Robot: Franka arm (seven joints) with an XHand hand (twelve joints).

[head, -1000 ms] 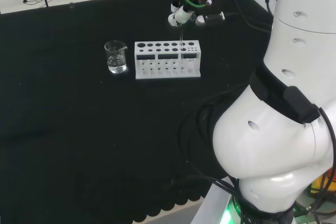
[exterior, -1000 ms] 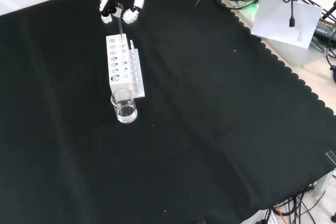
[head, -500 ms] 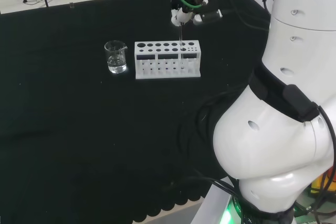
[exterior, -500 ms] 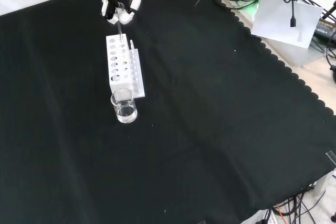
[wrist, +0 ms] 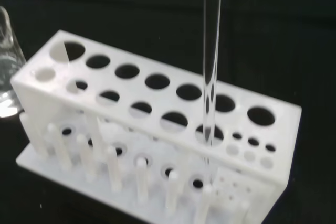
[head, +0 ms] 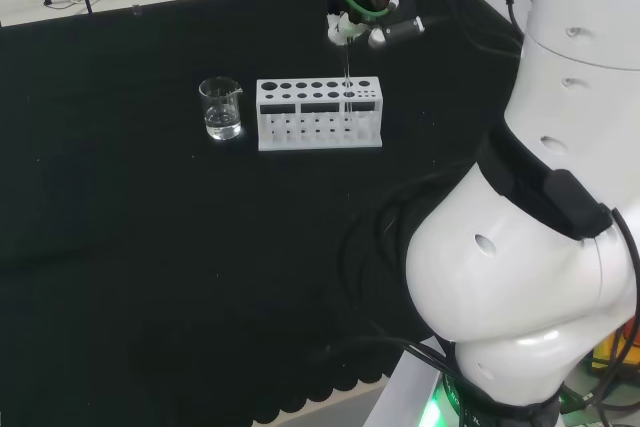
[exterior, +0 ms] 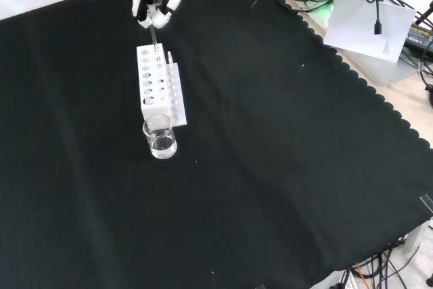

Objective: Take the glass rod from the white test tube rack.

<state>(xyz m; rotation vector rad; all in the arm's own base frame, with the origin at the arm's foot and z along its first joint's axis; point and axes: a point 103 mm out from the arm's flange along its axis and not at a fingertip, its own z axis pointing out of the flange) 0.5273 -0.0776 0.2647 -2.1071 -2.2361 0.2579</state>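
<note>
One glass rod [wrist: 211,77] stands in the white test tube rack [head: 319,114], pinched by the hand [head: 368,22]. Extraction is underway, I judge; next, lift straight up.

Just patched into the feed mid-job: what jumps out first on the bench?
The hand at the far edge of the cloth, pinching the top of a glass rod that stands upright through a hole near one end of the white test tube rack. Beside the rack's other end stands a small beaker with clear liquid.
</note>
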